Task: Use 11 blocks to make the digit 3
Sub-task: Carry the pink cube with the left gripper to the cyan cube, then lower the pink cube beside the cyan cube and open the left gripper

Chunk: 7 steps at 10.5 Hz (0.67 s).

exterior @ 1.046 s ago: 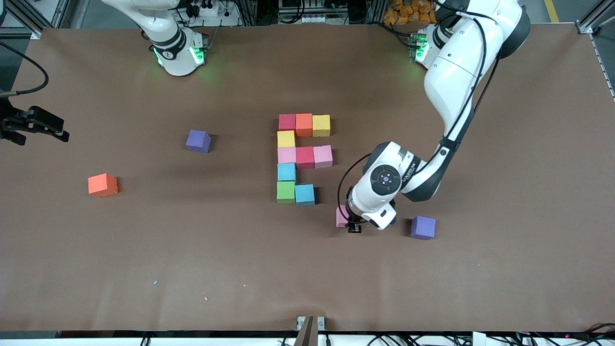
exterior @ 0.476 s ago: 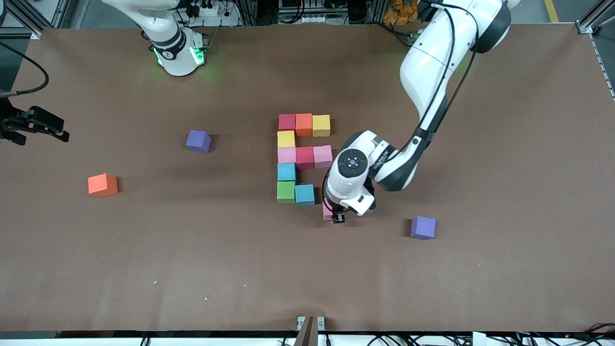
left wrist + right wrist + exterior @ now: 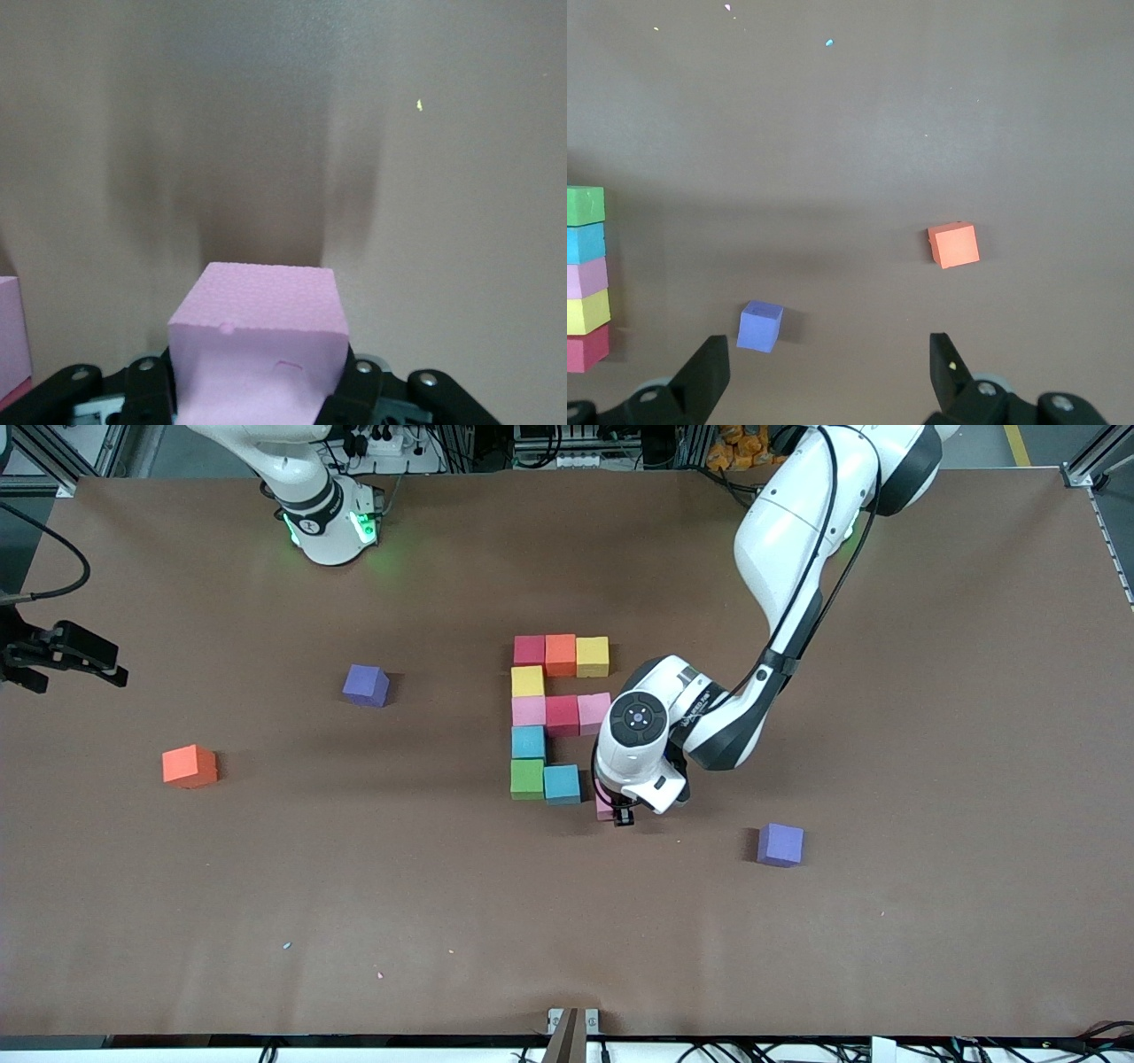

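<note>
- A pink block [image 3: 257,341] is held tight between the two fingers of the left gripper [image 3: 617,812].
- The left gripper is low over the table [image 3: 886,691], just beside the light blue block [image 3: 562,784] at the near end of the block shape, toward the left arm's end of the table.
- I cannot tell if the held pink block touches the table or the light blue block.
- The block shape sits in the middle of the table.
- Its farthest row from the front camera has a red block [image 3: 529,650], an orange block [image 3: 560,654] and a yellow block [image 3: 593,656], side by side.
- Just nearer to the camera than the red block is one more yellow block [image 3: 527,681].
- The next row has a pink one [image 3: 528,710], a red one [image 3: 562,715] and a second pink one [image 3: 594,713], all touching.
- Nearer again is another light blue block [image 3: 528,741], then a green block [image 3: 527,778] touching the light blue block at the near end.
- A lone orange block [image 3: 189,766] lies well apart, toward the right arm's end of the table.
- One purple block [image 3: 366,685] lies between that lone orange block and the shape.
- A second purple block [image 3: 780,844] lies toward the left arm's end, nearer to the camera than the shape.
- The right gripper [image 3: 830,372] waits high over the table with its fingers spread wide and nothing in them.
</note>
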Tool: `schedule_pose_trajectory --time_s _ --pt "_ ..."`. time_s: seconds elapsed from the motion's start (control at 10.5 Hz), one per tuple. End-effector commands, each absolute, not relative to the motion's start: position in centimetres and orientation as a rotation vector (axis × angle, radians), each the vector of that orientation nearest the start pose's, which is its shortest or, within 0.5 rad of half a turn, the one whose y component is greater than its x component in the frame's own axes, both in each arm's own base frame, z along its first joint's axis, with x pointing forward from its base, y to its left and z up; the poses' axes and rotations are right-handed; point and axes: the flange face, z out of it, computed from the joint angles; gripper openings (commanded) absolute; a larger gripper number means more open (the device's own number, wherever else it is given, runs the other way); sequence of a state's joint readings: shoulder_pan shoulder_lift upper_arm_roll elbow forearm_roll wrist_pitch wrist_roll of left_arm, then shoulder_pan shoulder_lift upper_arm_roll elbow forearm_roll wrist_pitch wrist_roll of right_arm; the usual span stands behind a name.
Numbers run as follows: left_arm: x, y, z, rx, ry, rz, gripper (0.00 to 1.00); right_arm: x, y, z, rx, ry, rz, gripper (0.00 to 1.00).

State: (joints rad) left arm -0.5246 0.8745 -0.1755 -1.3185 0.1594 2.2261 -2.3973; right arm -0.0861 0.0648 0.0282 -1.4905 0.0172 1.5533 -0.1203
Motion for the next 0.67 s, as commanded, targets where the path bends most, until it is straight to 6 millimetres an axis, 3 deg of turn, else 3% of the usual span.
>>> schedule_pose_trajectory --time_s 0.0,0.38,0.57 --pt "58.3 -45.6 22.4 2.068 2.323 -0.085 0.00 57.3 -3.1 62.5 -3.136 -0.094 0.007 1.00" --pt "57.1 -45.6 20.8 2.086 2.331 -0.119 0.00 57.3 -3.1 62.6 -3.136 -0.094 0.004 1.00" --pt "57.1 -45.9 20.9 2.070 2.310 -0.122 0.00 57.3 -3.0 62.7 -3.137 -0.099 -0.008 1.00"
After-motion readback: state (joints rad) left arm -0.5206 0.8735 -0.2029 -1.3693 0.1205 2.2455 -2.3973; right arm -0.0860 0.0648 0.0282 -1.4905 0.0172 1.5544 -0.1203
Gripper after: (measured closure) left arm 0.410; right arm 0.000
